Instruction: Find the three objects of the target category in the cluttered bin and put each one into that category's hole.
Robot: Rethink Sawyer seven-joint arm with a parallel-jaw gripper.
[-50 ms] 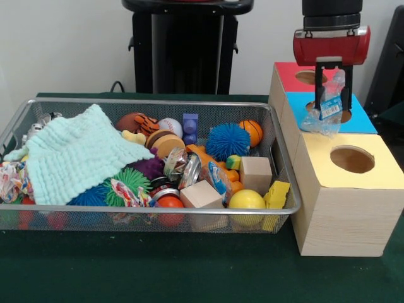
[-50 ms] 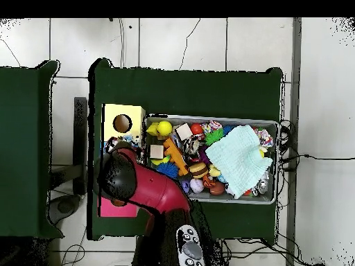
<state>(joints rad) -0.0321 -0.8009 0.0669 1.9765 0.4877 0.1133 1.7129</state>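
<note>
Clear plastic was what we saw in the gripper (image 1: 332, 95): a crinkled packet (image 1: 326, 110) with a blue label, pinched between the closed black fingers; it hung directly above the blue-topped section of the wooden box (image 1: 341, 208), over that section's hole (image 1: 328, 112); the red section lay behind it, the yellow one in front; beside the box stood the wire bin (image 1: 38, 218), heaped with balls, blocks and a pale green cloth (image 1: 76, 154).
</note>
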